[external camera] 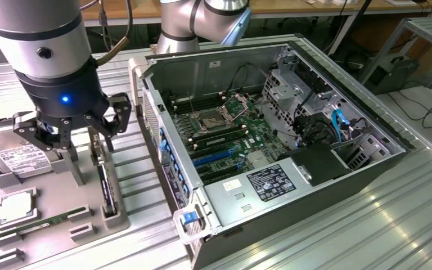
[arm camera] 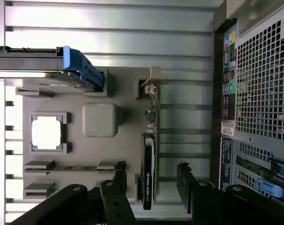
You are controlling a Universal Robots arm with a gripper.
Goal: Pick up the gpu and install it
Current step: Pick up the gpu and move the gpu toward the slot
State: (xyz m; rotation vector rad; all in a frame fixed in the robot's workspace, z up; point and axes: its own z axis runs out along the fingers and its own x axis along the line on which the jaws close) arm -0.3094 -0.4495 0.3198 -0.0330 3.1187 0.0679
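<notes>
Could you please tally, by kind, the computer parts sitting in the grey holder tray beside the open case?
gpu: 1
hard drive: 1
processor chip: 1
memory stick: 1
Total: 4

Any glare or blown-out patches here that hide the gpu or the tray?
Wrist view: the square chip in the tray and the table slats burn out to white; the gpu stays readable, dark against grey. Exterior view: glare streaks on the table, to the exterior view's right of the computer case.
</notes>
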